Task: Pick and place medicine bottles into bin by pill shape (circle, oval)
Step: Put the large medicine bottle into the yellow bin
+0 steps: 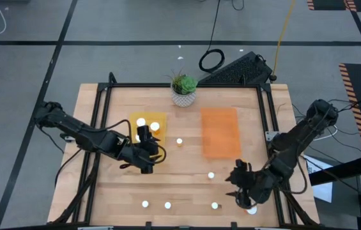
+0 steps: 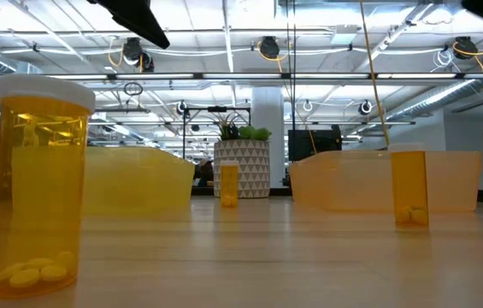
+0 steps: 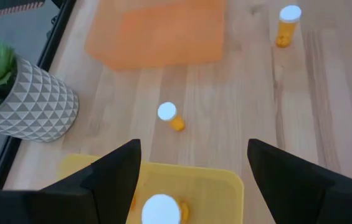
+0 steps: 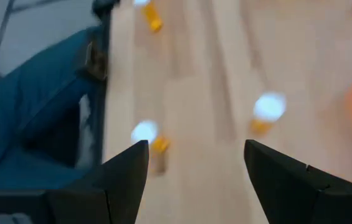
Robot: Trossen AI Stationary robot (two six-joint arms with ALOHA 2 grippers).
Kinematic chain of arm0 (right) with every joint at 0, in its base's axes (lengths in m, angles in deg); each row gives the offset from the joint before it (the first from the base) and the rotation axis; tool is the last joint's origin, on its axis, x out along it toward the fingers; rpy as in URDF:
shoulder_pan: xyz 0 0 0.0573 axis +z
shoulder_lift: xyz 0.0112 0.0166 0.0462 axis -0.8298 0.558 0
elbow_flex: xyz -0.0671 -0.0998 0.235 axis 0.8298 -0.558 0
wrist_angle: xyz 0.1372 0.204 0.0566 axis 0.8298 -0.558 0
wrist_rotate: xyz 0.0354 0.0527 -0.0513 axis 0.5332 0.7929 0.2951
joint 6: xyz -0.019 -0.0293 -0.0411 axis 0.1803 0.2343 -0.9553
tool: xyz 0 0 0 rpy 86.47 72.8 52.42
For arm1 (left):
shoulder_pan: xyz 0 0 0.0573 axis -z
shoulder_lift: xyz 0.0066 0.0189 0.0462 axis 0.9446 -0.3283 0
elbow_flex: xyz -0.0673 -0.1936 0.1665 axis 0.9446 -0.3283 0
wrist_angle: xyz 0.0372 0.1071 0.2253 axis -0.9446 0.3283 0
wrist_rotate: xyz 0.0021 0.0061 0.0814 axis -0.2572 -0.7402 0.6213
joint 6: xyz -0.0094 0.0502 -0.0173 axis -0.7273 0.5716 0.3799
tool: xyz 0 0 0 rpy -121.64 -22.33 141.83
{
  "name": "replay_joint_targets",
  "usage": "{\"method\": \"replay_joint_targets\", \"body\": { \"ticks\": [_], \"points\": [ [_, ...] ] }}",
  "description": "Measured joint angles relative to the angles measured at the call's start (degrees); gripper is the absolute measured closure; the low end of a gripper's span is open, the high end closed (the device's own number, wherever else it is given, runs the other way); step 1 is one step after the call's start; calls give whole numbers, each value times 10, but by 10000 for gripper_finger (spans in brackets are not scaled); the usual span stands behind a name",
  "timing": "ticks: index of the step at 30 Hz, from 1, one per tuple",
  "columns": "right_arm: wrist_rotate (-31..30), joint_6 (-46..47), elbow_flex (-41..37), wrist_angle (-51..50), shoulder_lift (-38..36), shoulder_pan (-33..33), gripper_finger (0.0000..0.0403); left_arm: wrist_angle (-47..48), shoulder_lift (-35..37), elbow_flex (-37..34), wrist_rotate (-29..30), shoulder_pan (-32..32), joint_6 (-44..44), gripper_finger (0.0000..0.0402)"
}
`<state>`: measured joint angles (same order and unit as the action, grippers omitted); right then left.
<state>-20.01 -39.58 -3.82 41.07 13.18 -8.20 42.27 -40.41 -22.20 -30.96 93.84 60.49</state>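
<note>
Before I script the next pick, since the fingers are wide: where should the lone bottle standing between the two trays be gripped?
Come straight down over the bottle and close on its round body just under the white cap. It stands upright with bare wood around it, so any side probably works.

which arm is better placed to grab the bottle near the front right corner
Right. Its open tool hovers close beside that bottle, while the left tool is over the yellow bin.

bottles (image 1: 141, 122) in left tray (image 1: 159, 117), plant (image 1: 183, 88) behind
</note>
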Motion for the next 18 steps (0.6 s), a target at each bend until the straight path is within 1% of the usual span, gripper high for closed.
{"method": "replay_joint_targets", "body": {
  "ticks": [4, 9, 12, 16, 18],
  "points": [
    [47, 91, 8, -26, -1, 33, 145, -1, 0, 0, 0, -1, 2, 103],
    [82, 233, 8, -60, 0, 87, 145, -11, 0, 0, 0, -2, 14, 103],
    [92, 281, 8, -62, 0, 113, 145, -20, 0, 0, 0, -2, 29, 103],
    [96, 319, 8, -64, 9, 133, 145, -41, 0, 0, -4, -8, 39, 103],
    [113, 338, 8, -75, 18, 144, 145, -48, 0, 0, -10, -12, 45, 103]
  ]
}}
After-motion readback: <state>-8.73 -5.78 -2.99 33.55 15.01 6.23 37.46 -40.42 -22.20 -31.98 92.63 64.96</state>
